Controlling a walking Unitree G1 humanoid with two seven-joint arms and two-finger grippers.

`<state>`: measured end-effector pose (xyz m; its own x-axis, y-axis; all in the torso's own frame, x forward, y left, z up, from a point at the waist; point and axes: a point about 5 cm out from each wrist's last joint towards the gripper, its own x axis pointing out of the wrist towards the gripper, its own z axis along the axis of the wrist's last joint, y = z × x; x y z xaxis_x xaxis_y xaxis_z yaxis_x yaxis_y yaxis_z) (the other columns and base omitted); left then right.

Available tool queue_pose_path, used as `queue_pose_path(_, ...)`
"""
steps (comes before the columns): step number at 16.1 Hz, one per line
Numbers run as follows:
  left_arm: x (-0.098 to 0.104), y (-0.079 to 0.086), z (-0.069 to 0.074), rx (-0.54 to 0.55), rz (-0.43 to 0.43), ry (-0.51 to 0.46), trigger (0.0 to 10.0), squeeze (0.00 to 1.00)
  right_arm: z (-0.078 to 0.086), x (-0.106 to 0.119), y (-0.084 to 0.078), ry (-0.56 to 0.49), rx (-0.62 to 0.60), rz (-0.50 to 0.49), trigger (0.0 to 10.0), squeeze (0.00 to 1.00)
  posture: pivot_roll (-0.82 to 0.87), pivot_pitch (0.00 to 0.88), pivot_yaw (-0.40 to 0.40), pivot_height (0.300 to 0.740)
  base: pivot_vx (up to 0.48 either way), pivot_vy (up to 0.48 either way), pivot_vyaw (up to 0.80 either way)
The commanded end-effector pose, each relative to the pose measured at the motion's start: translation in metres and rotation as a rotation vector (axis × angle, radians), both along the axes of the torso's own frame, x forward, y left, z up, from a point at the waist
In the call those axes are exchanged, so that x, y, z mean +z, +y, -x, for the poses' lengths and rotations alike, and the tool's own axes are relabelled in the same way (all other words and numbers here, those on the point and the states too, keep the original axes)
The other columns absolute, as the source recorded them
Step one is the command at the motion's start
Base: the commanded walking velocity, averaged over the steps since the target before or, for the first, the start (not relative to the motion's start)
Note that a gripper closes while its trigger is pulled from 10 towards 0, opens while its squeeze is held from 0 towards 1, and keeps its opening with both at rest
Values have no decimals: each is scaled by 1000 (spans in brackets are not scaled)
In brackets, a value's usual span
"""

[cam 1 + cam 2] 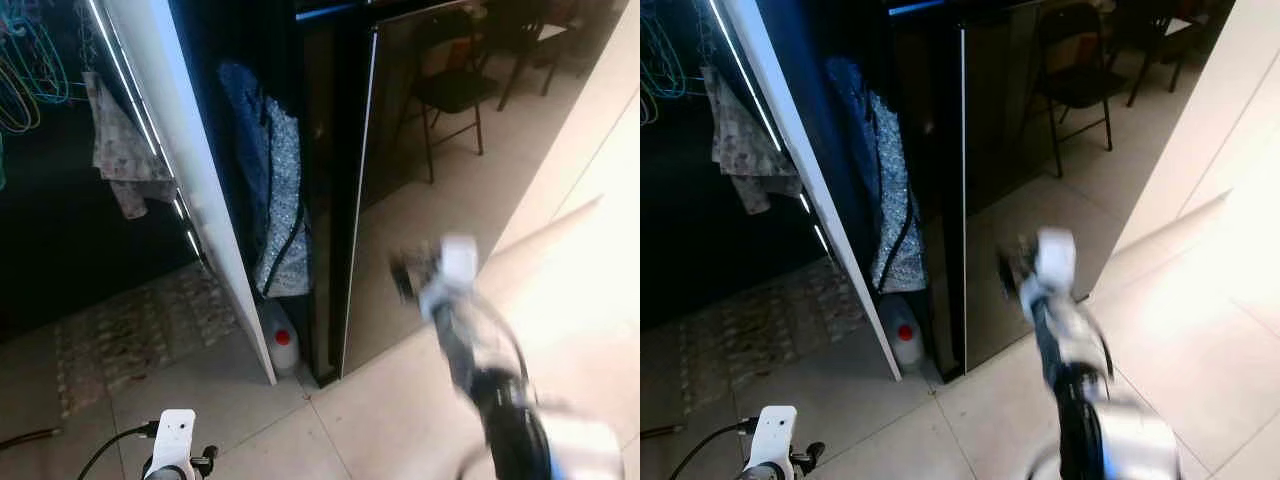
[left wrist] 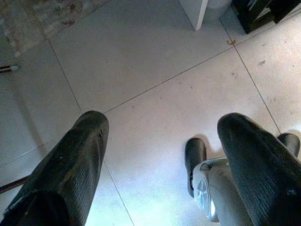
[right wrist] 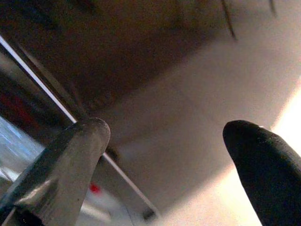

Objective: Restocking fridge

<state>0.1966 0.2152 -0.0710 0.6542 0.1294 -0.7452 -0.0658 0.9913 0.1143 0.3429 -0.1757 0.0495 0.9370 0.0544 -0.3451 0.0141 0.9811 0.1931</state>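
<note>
A tall black glossy fridge door (image 1: 400, 150) stands shut ahead and mirrors a folding chair and the pale floor. My right arm is raised and blurred. Its gripper (image 1: 403, 272) hangs in front of the door's lower part, apart from it. In the right wrist view the right gripper (image 3: 164, 132) is open, with nothing between its fingers (image 3: 70, 160) and the door's edge beyond. My left arm (image 1: 172, 445) hangs low at the left. Its gripper (image 2: 164, 127) is open over bare floor tiles.
A white slanting panel (image 1: 190, 170) stands left of the fridge. Between them hangs a blue-grey fabric bag (image 1: 275, 190), with a white jug with a red cap (image 1: 284, 345) on the floor below it. Further left lie a patterned rug (image 1: 140, 330) and hanging cloth (image 1: 120, 150). My foot (image 2: 195, 162) is below the left gripper.
</note>
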Motion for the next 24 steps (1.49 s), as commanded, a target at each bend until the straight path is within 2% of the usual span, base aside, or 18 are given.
queue_pose_path(1, -2, 3, 3, 5, -6, 20, 10000, 0, 5, -7, -1, 25, -30, 2, 10000, 0, 153, 17, 29, 740, 0, 0, 0)
queue_pose_path(3, -1, 3, 3, 9, -5, 21, 10000, 0, 42, -50, -2, 193, -56, 9, 10000, 0, 145, 14, 34, 740, 0, 0, 0)
queue_pose_path(4, -2, 3, 3, 13, -4, 25, 10000, 0, 68, -76, -2, 321, -94, 4, 10000, 0, 148, 11, 32, 740, 0, 0, 0)
queue_pose_path(6, -2, 3, 3, 18, 0, 23, 10000, 0, 91, -94, -5, 412, -248, -99, 10000, 0, 147, 11, 32, 740, 0, 124, 0)
queue_pose_path(7, -2, 3, 3, 18, 1, 23, 10000, 0, 99, -101, -2, 448, -272, -98, 10000, 0, 146, 11, 32, 740, 0, 251, 0)
queue_pose_path(9, -2, 3, 3, 18, 4, 24, 10000, 0, 102, -103, 5, 464, -263, -92, 10000, 0, 140, 9, 32, 740, 0, 249, 0)
queue_pose_path(12, -2, 3, 3, 19, 8, 24, 10000, 0, 100, -103, 19, 484, -314, -149, 10000, 0, 142, 0, 31, 740, 0, 256, 0)
queue_pose_path(16, -2, 3, 4, 13, 8, 25, 10000, 0, 101, -103, 17, 480, -309, -145, 10000, 0, 140, 0, 33, 740, 0, 265, -597)
queue_pose_path(24, -2, 5, 5, -4, -5, 29, 10000, 0, 99, -101, 16, 426, -367, -138, 10000, 0, 136, 0, 45, 740, 0, 31, 0)
